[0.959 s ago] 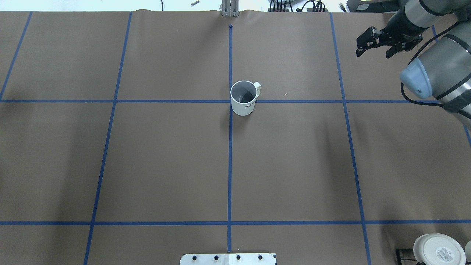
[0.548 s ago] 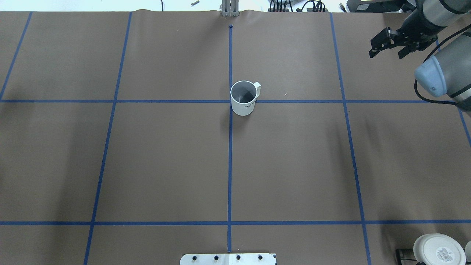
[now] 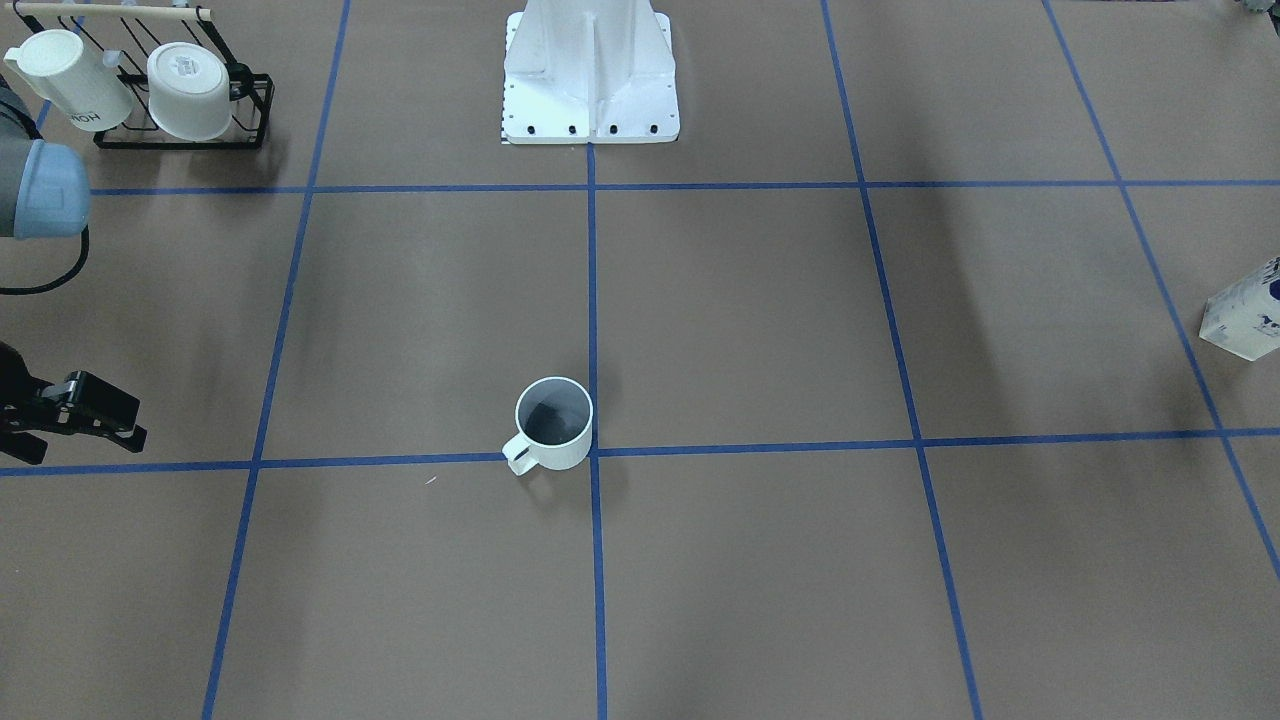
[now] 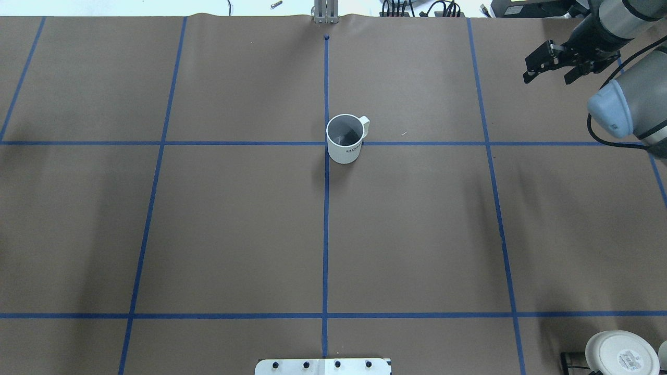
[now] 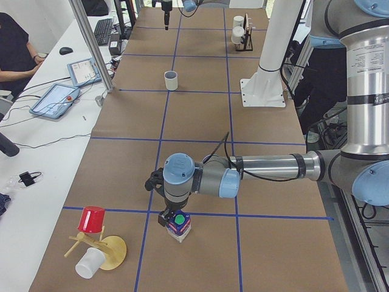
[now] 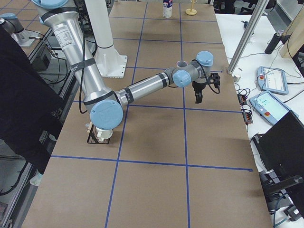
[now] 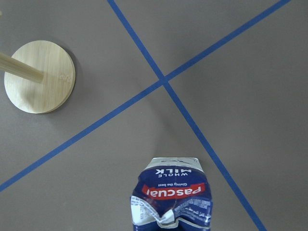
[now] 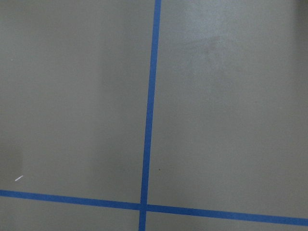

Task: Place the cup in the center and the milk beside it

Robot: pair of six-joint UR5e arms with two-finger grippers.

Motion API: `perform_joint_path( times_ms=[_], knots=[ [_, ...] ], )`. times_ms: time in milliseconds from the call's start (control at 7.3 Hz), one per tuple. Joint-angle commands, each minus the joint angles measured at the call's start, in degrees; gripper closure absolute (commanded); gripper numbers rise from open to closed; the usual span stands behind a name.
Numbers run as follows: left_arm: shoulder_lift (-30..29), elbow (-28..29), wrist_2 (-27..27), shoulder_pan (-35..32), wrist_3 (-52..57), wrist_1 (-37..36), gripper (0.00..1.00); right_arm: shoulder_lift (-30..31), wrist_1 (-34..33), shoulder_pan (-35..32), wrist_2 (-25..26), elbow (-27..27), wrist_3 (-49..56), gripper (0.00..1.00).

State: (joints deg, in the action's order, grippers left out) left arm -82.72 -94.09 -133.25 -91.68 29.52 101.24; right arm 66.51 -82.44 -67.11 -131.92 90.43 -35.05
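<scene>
The cup, a white mug with a grey inside, stands upright just right of the center crossing; it also shows in the front-facing view. My right gripper is open and empty, far to the cup's right near the table's far edge. The milk carton stands at the table's left end, also seen in the left wrist view and at the front-facing view's edge. My left gripper hangs right over it; I cannot tell whether it is open or shut.
A black rack with white cups stands near the white robot base. A wooden stand with a red cup sits close to the milk. Operators' tablets lie beyond the far edge.
My right gripper moved right and away from the cup a second ago, then stayed almost still. The cup has not moved.
</scene>
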Motion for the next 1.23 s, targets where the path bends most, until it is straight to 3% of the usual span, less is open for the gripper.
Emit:
perform_joint_path(
  times_ms=[0, 411, 959, 1096],
  knots=[
    [-1.03, 2.14, 0.01, 0.44, 0.1, 0.18, 0.02, 0.03, 0.0, 0.05, 0.0, 0.0, -0.02, 0.0],
    [-2.17, 6.1, 0.36, 1.5, 0.36, 2.38, 0.02, 0.03, 0.0, 0.14, 0.09, -0.08, -0.02, 0.0],
    [-2.18, 6.37, 0.27, 2.99, -0.25, 2.47, 0.02, 0.12, 0.0, 0.57, 0.17, -0.26, -0.02, 0.0],
    [-2.18, 6.37, 0.27, 3.08, -0.25, 2.3, 0.06, 0.2, 0.0, 0.58, 0.09, -0.26, -0.02, 0.0]
  ],
)
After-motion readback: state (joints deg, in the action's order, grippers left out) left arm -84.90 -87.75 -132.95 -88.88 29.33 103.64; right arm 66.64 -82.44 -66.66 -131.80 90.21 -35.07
